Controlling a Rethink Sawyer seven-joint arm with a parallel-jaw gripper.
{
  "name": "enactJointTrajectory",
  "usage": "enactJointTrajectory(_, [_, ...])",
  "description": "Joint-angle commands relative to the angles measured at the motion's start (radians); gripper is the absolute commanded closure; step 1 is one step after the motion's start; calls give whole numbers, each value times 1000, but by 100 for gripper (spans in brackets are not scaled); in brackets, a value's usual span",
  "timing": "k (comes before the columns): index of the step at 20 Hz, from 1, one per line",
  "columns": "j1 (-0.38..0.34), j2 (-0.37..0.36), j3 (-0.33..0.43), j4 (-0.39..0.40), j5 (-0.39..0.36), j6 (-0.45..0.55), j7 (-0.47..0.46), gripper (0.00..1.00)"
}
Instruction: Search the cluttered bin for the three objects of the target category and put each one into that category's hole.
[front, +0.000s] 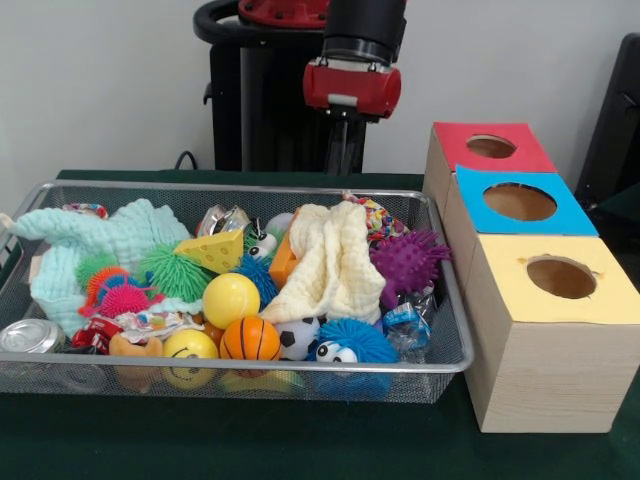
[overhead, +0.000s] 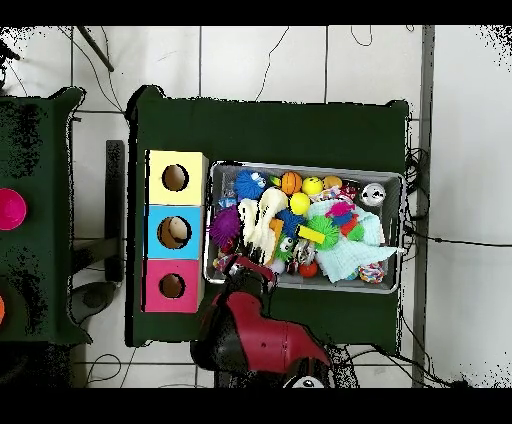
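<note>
Now, gripper (front: 345, 150): above the bin's far rim, state cannot be told
Bin (front: 445, 300): heaped with toys and cloths
Yellow box (front: 545, 350): just beside bin

The claw (front: 343, 150) hangs behind the wire bin's (front: 230, 187) far rim, dark against the dark pedestal, so whether it stands open or closed cannot be told. In the overhead view the arm (overhead: 250, 330) covers it wholly. The cream cloth (front: 325, 262) hides whatever lies under it, and the mint cloth (front: 95, 240) does the same. A crushed can (front: 30, 335) shows only its top. The bin's toys are small overhead, but most can be told apart.
</note>
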Motion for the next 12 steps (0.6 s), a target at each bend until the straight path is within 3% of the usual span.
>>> enactJointTrajectory(1, [-37, 76, 122, -39, -28, -88, 173, 0])
enactJointTrajectory(3, [-36, 76, 127, -42, -44, -95, 162, 0])
enactJointTrajectory(12, [-19, 154, 123, -7, 10, -137, 202, 0])
